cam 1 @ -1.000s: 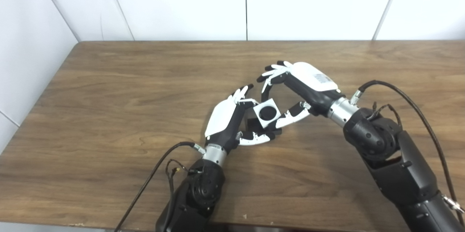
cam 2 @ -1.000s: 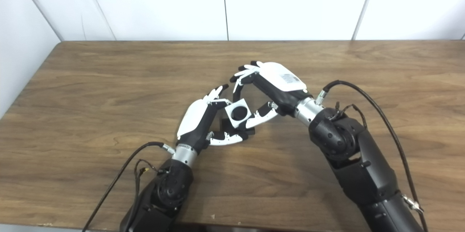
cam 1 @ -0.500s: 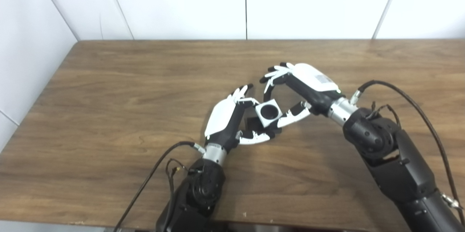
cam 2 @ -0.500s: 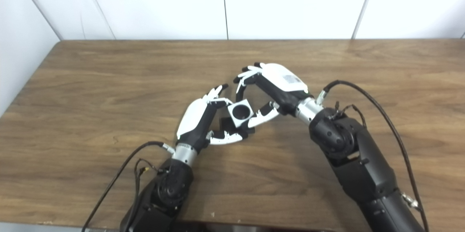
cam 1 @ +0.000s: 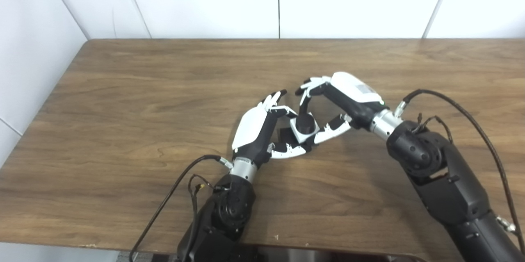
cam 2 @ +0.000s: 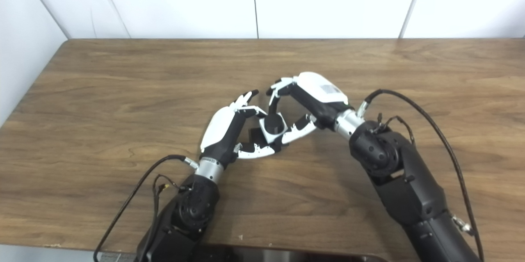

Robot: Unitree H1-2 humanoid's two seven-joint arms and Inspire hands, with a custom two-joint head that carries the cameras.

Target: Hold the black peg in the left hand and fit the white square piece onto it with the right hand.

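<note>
The white square piece sits pinched between the thumb and fingers of my right hand, just right of the table's middle. A black round peg fills the piece's hole and stands slightly above it. My left hand is curled around the peg's black lower part, with its thumb under the white piece. In the right eye view the piece and the peg top sit between both hands, whose fingertips nearly touch above it. The peg's lower end is hidden by the fingers.
The brown wooden table reaches a white panelled wall at the back. Black cables loop beside my left wrist and over my right forearm. A dark edge shows at the bottom of the picture.
The white piece has gone down over the peg: its hole looked hollow before, and the peg's top now fills it. Both hands closed in a little. The camera tilted slightly.
</note>
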